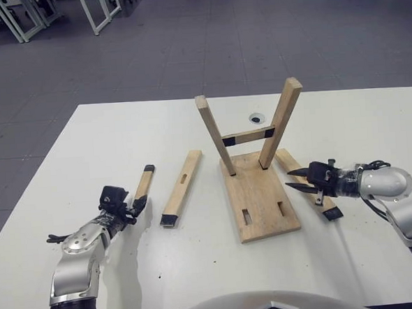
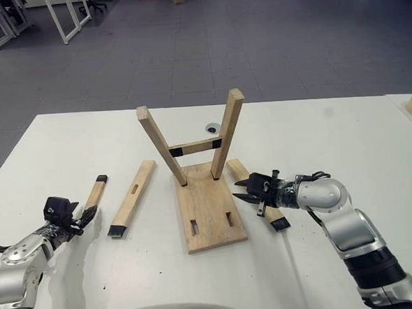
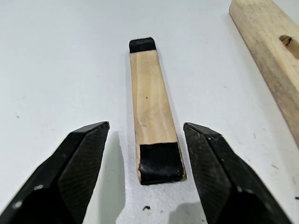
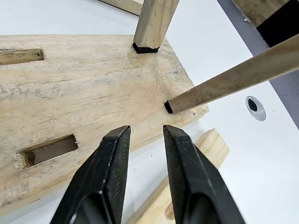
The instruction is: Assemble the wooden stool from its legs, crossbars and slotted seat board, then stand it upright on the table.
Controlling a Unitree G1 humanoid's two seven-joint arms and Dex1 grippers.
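Observation:
The slotted seat board [image 1: 257, 193] lies flat mid-table with two legs [image 1: 214, 136] [image 1: 281, 122] standing in its far slots, joined by a black-tipped crossbar [image 1: 247, 136]. Its two near slots are empty. A loose slotted leg [image 1: 182, 187] lies to the board's left. Further left lies a short black-tipped crossbar [image 3: 149, 102]; my left gripper [image 1: 137, 203] is open, its fingers either side of the crossbar's near end without touching it. Another leg [image 1: 290, 162] lies along the board's right edge. My right gripper [image 4: 147, 130] hovers over it, open with a narrow gap, pointing at the board's edge.
A round cable hole [image 1: 257, 116] sits in the white table [image 1: 372, 130] behind the standing legs. The table's front edge is close to both arms. Grey floor and desk frames lie beyond the far edge.

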